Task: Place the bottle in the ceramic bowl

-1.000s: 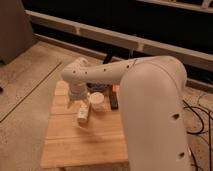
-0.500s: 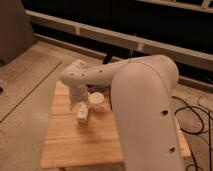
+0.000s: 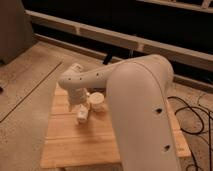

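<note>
A wooden slatted surface (image 3: 75, 147) is seen standing on a speckled floor (image 3: 25, 85), with a long pale ledge (image 3: 100, 35) running across the dark background behind it. Much of the right side of the view is filled by the thick white arm (image 3: 142, 105), which is bent at the elbow and reached leftwards over the surface. At the end of the arm the gripper (image 3: 80, 108) is pointed down, low over the left half of the surface. The small cream-white bottle (image 3: 82, 117) is found directly beneath the gripper, at its tip and close to the wood. The bottle is not gripped but is only under the gripper, though both are the same pale colour and run together. The white bowl (image 3: 97, 102) is set upright on the surface just to the right of the gripper and the bottle, near the back edge. The bottle is seen outside the bowl, beside it and slightly nearer the front. Dark cables (image 3: 192, 120) are laid in loops on the floor to the right of the surface
</note>
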You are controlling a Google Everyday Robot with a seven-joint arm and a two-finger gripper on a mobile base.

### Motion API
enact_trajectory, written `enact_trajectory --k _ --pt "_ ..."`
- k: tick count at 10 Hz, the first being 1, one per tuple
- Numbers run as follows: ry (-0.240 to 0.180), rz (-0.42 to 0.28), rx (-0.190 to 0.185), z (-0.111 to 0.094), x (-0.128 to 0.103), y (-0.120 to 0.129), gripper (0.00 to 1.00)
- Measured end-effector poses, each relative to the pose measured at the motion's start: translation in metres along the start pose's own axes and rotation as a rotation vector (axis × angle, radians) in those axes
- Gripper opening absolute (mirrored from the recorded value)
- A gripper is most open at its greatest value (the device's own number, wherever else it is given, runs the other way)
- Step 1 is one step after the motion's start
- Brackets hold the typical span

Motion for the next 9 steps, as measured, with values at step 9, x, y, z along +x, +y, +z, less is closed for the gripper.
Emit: enact_trajectory --k 9 --pt "0.112 0.07 -0.004 0.054 0.018 -0.01 0.62"
